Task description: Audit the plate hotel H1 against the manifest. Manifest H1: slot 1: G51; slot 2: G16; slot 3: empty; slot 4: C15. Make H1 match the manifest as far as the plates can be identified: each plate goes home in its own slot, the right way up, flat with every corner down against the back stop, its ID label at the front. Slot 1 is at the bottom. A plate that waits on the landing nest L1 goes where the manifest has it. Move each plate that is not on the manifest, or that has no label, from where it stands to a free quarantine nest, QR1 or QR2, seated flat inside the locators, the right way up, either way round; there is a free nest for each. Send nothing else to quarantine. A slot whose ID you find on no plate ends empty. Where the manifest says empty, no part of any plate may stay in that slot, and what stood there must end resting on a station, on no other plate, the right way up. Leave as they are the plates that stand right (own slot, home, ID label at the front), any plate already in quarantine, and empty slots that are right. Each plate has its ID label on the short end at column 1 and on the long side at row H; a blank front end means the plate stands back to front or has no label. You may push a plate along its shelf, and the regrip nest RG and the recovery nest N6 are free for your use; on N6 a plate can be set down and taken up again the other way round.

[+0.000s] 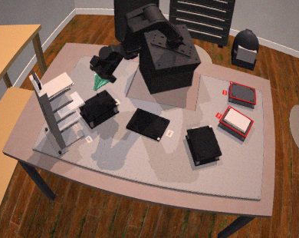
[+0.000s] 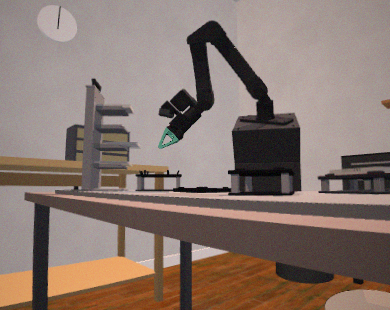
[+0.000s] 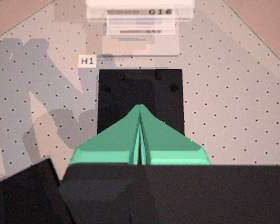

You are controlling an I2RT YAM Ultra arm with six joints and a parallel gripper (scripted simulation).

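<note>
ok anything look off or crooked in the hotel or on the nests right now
One thing: in the plate hotel a plate juts out past the shelves toward the black nest, not pushed home. The gripper hangs above that nest, shut on nothing. The white plate in the red quarantine nest looks flat.

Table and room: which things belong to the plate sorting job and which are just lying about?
Job:
plate rack
plate labelled G16
black nest by the rack
red-framed nests
white plate
gripper, shut, empty

Lying about:
wall clock
wooden bench
drawer cabinet
</note>
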